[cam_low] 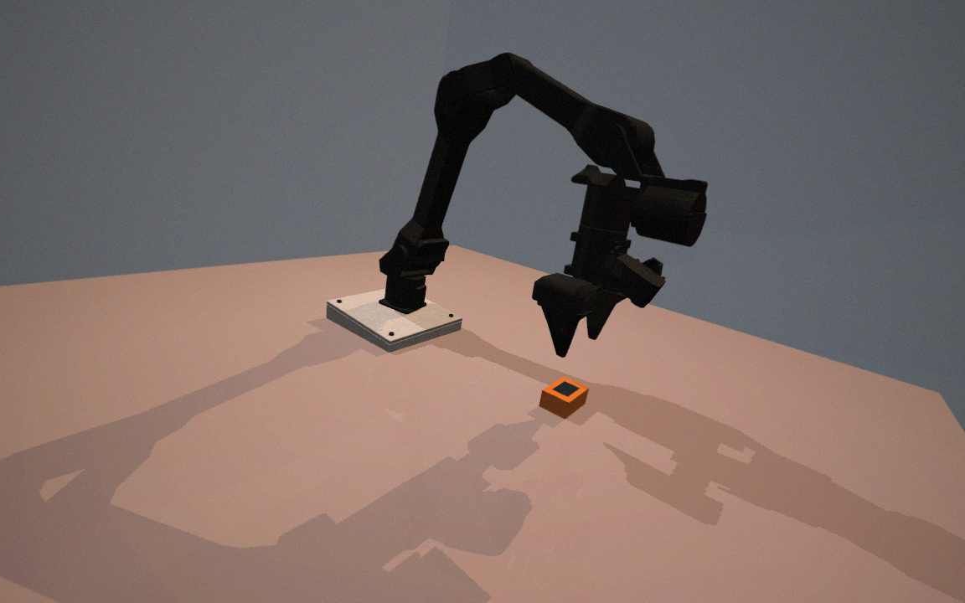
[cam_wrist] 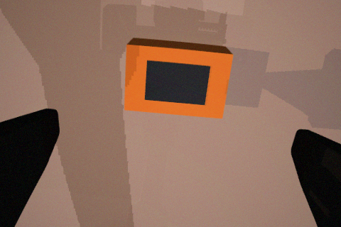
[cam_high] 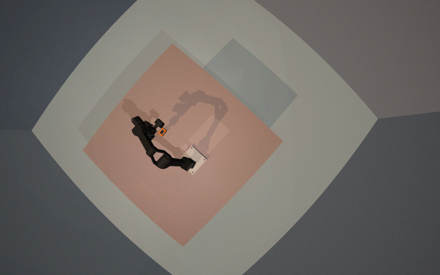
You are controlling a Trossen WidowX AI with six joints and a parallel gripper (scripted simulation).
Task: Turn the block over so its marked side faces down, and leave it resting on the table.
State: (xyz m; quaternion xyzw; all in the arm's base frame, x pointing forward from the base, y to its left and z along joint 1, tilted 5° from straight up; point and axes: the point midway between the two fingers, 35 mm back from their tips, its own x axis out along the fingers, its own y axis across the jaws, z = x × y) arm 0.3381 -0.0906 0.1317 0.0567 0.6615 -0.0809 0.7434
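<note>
An orange block lies flat on the salmon table. Its marked side, a dark rectangle inside an orange border, faces up. My gripper is open and empty, pointing down above the block. In the wrist view the block shows ahead of and between the two wide-apart fingertips, a little above the middle of the picture, untouched. In the top view the fingers are hard to make out under the dark arm, beside the block.
The arm's pale base plate is fixed to the table, with the black arm arching up from it toward the block. Large arm shadows lie across the table around the block. The table's edges drop to a pale floor.
</note>
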